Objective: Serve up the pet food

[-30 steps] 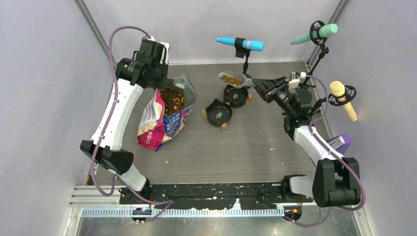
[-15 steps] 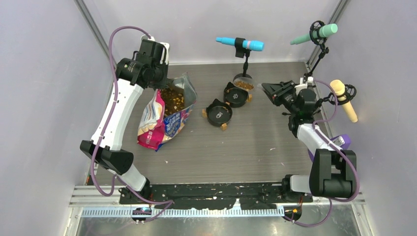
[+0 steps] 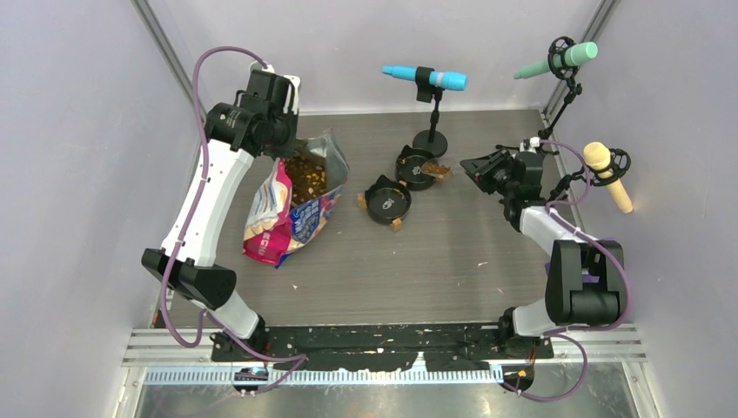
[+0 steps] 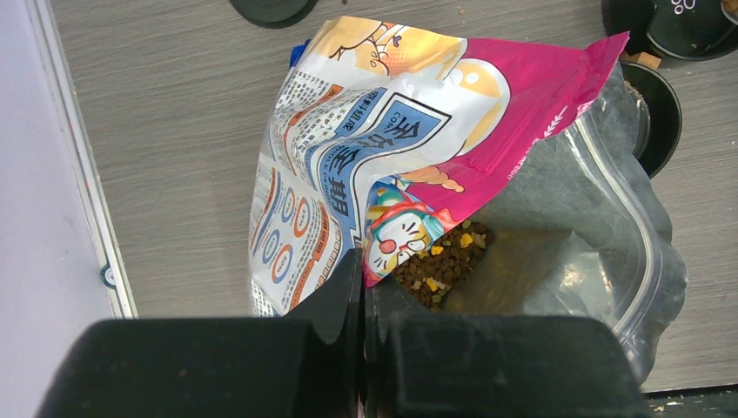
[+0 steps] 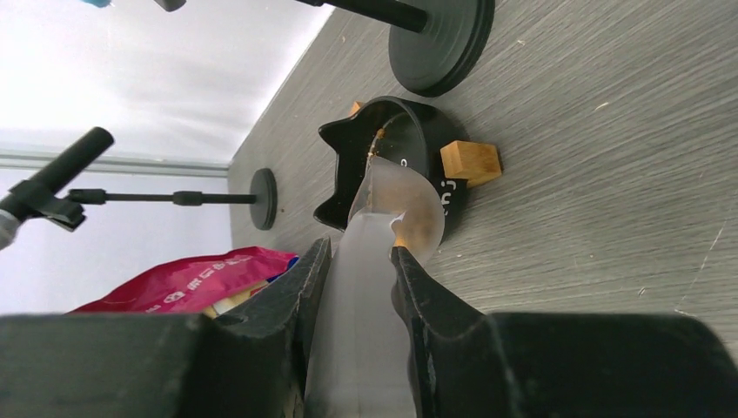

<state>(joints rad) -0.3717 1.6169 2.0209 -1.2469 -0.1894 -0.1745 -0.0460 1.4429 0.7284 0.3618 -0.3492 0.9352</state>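
Standing bag (image 3: 291, 218), mouth open upward

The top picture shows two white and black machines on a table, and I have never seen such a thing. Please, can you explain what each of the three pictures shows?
They are two robot arms bolted at the near edge of the table. The wide picture comes from a fixed camera above; the other two come from a camera on each wrist. The left end effector pinches the open edge of the pink-and-blue bag, which holds brown kibble. The right end effector grips a translucent scoop, tipped at the rim of the far black bowl. A second black bowl stands beside it.
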